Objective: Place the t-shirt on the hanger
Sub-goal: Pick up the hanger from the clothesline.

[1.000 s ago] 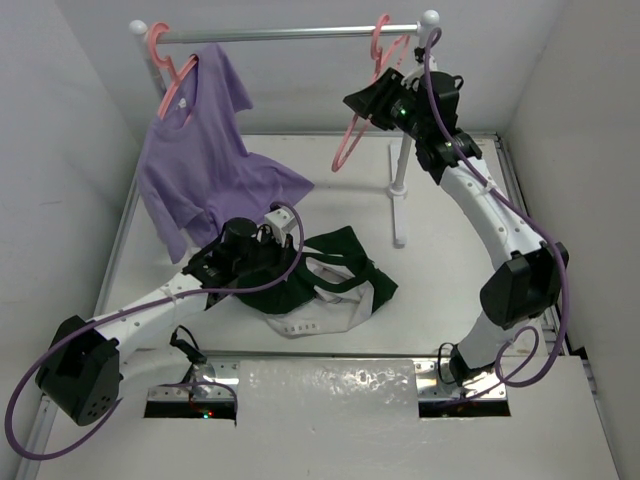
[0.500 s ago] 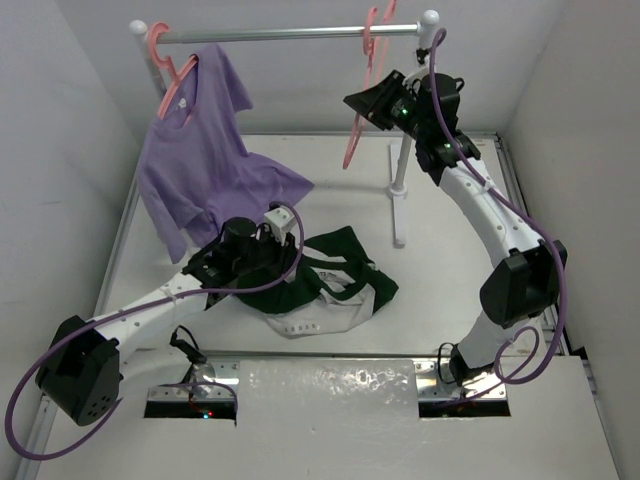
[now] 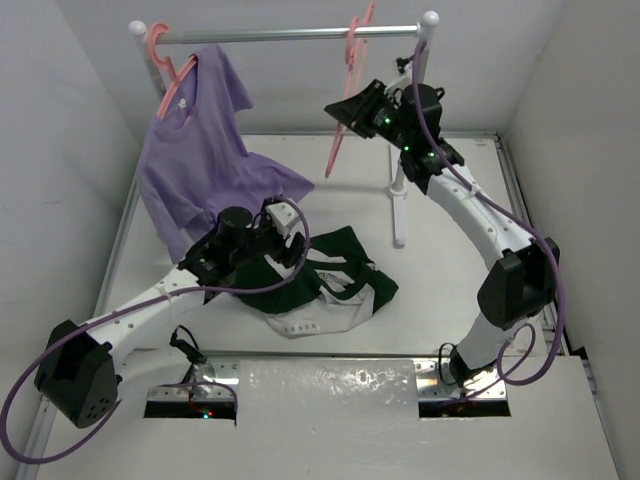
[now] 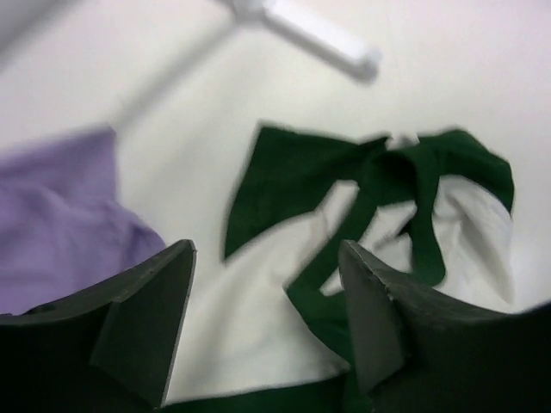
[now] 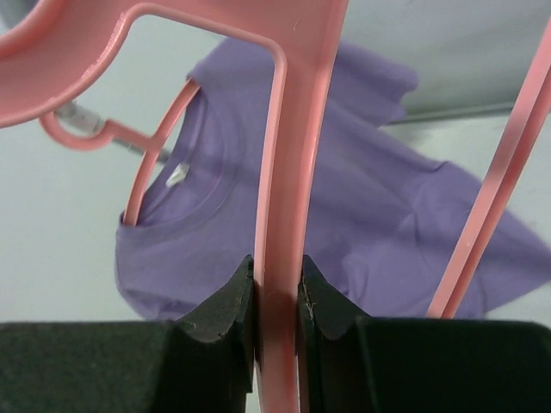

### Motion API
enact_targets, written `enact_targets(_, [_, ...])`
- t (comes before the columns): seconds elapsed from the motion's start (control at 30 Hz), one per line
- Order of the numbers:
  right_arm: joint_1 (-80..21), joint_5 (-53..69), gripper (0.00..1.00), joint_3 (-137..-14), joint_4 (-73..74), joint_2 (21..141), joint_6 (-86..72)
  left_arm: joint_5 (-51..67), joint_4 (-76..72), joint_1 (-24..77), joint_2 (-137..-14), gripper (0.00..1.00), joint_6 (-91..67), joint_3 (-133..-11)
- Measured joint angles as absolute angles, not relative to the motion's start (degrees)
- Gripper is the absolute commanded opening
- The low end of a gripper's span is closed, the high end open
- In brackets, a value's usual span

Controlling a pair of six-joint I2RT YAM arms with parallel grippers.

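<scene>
The right fingers (image 5: pixel 215 314), clamped on the thin pink plastic hanger (image 3: pixel 340 135), have swung it left along the far metal rail (image 3: pixel 280 35), likely to unhook it. The left fingers (image 4: pixel 142 314) gape empty over the crumpled green-sleeved white t-shirt (image 3: pixel 335 312) on the worktop (image 3: pixel 450 290).

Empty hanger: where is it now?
Top view, upper right: the empty hanger is up at the rail, near its right end, pinched in the right claw.

White walls (image 3: pixel 290 90) close in the worktop (image 3: pixel 340 205) on its left, far and right edges. A grey metal rail (image 3: pixel 270 35) on white posts (image 3: pixel 399 180) runs along the far edge. A purple t-shirt (image 3: pixel 200 160) hangs near the far left corner. The light is soft and even, and a glossy panel (image 3: pixel 330 385) lines the near edge.
</scene>
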State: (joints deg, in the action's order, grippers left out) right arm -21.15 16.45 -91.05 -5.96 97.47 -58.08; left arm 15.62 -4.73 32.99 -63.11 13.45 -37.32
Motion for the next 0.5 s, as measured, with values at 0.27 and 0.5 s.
enact_targets(0.27, [-29.8,13.7,0.0,-85.7,-10.3,96.1,-57.8,15.5,-11.7,33.0,-57.3,0.82,17.0,-47.8])
enact_targets(0.5, [-31.4,8.6,0.0,-78.7,-14.0,93.7,-59.7,13.0,-15.7,33.0,-59.7,0.79,17.6,-49.0])
